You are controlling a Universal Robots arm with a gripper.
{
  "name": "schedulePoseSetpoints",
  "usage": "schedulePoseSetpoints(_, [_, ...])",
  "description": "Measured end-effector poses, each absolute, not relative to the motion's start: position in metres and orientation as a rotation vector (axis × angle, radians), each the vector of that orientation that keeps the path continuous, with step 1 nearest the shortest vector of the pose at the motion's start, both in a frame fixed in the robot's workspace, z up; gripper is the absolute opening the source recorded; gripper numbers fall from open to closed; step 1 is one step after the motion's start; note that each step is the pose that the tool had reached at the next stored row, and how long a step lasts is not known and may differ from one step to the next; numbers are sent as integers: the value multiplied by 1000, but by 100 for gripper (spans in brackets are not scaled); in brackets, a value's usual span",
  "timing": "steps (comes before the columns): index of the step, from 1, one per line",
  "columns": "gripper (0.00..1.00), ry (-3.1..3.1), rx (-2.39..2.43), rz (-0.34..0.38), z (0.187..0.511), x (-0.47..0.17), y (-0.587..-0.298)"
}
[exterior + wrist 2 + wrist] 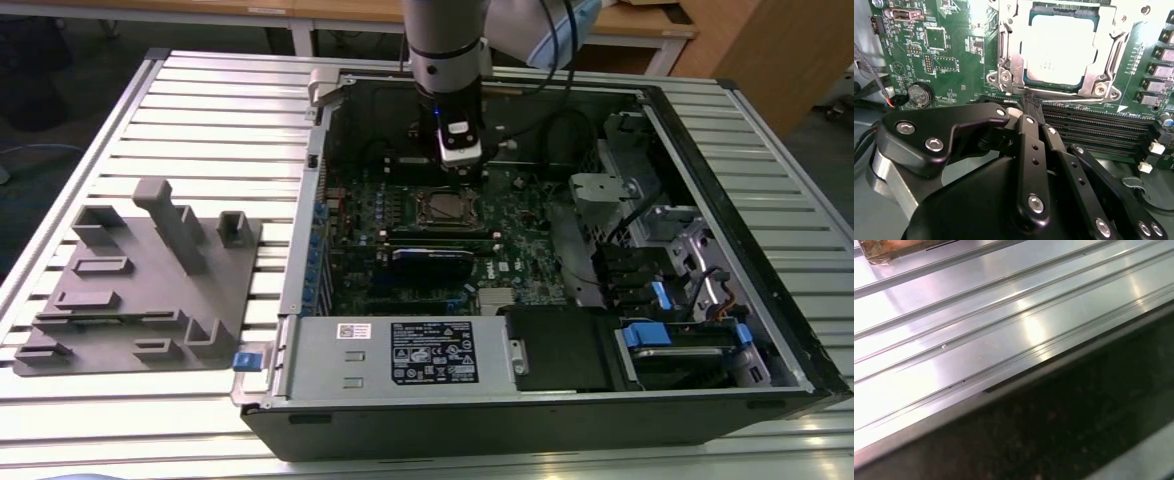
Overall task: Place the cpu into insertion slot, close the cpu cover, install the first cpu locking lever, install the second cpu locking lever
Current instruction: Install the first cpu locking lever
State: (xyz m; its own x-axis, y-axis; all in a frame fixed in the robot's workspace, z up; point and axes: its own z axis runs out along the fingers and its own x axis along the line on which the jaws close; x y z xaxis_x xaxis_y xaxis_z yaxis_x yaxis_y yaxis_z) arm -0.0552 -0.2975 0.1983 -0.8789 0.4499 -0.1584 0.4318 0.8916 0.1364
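- we see an open computer case point(747, 250) lying on its side on a ribbed metal counter point(200, 120), with the green motherboard point(414, 250) facing up inside it.
- in the exterior view the arm reaches down into the case, and its pincer point(461, 172) hangs just above the far edge of the insertion slot point(445, 208).
- in the second wrist view the cpu point(1064, 47) lies flat in the insertion slot point(1004, 75), its pale metal top showing through the window of the cpu cover point(1109, 55), which lies down over it.
- the pincer point(1030, 102) is clenched, its black fingers point(1030, 130) pressed together with no gap we can see, and their tips sit right at the near rim of the socket, by a thin metal lever point(1064, 96) that runs along that edge.
- whether the tips actually pinch the lever, we cannot tell.
- just beside the socket run long black memory slots point(1094, 125), and a round coin battery point(920, 94) sits on the board well apart from them.
- on the counter, at the exterior view's left of the case, stands a grey plastic fixture point(147, 280) with upright posts.
- a power supply box point(400, 352) fills the near end of the case, beside blue-tabbed drive bays point(667, 335).
- in the first wrist view we see the grooved surface of the counter point(1004, 315) and a dark edge beside it.
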Motion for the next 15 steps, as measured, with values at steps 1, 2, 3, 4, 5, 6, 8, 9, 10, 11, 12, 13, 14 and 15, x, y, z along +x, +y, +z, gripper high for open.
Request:
schedulePoseSetpoints(1, [11, 2873, 676, 144, 198, -55, -297])
schedulePoseSetpoints(2, [11, 2873, 676, 144, 198, -55, -297])
schedulePoseSetpoints(3, [11, 2873, 676, 144, 198, -55, -297])
schedulePoseSetpoints(4, [11, 2873, 676, 144, 198, -55, -297])
schedulePoseSetpoints(5, [11, 2873, 676, 144, 198, -55, -297])
schedulePoseSetpoints(6, [11, 2873, 676, 144, 198, -56, -297])
schedulePoseSetpoints(8, [11, 2872, 676, 145, 198, -56, -297])
schedulePoseSetpoints(9, [11, 2872, 676, 146, 198, -57, -297])
schedulePoseSetpoints(10, [11, 2871, 676, 147, 198, -57, -297])
schedulePoseSetpoints(11, [11, 2871, 676, 149, 198, -58, -297])
schedulePoseSetpoints(12, [11, 2870, 676, 153, 198, -58, -297])
schedulePoseSetpoints(13, [11, 2869, 676, 157, 198, -58, -297])
schedulePoseSetpoints(14, [11, 2868, 676, 162, 198, -58, -297])
schedulePoseSetpoints(15, [11, 2867, 676, 165, 198, -58, -297])
